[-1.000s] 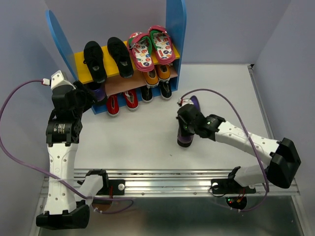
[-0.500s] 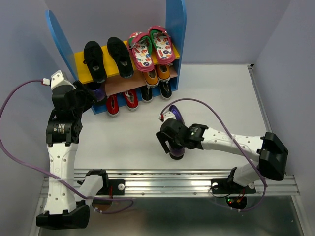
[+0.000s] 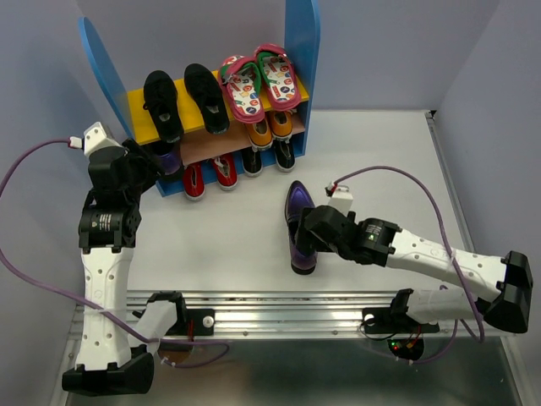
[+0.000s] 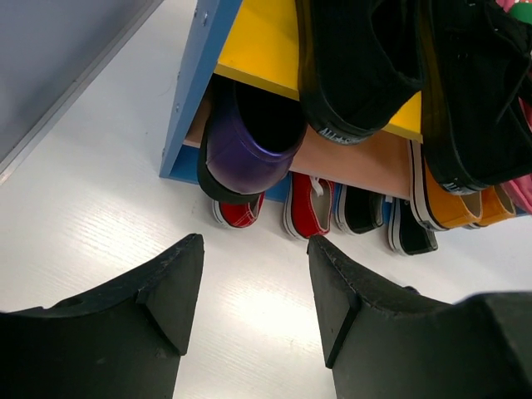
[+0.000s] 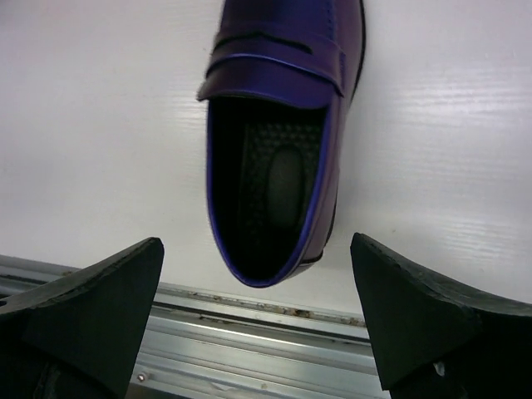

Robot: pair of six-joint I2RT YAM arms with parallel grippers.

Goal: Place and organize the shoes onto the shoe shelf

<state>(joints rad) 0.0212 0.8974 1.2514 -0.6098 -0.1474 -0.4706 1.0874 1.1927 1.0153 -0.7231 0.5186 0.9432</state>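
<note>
The shoe shelf [image 3: 302, 51] stands at the back left. Its yellow top board [image 4: 258, 50] carries two black shoes [image 3: 162, 103] and pink flip-flops [image 3: 258, 80]. Orange [image 3: 270, 128], black [image 3: 286, 152] and red shoes [image 3: 207, 176] sit at the lower board. One purple loafer [image 4: 245, 141] is tucked in at the lower left, heel outward. My left gripper [image 4: 256, 249] hangs open and empty just in front of it, also seen from above [image 3: 148, 165]. A second purple loafer [image 5: 278, 150] lies on its sole on the table [image 3: 297, 224], toe toward the shelf. My right gripper [image 5: 256, 243] stands wide open above its right side, apart from it [image 3: 311, 245].
A metal rail [image 3: 287, 309] runs along the table's near edge, right behind the loafer's heel [image 5: 249, 332]. Purple cables [image 3: 397, 182] loop over both arms. Grey walls close in the table at left, back and right.
My right gripper has opened and let go of the purple loafer, which now lies flat on the table further left. The right wrist has drawn back. The left arm has barely moved.
</note>
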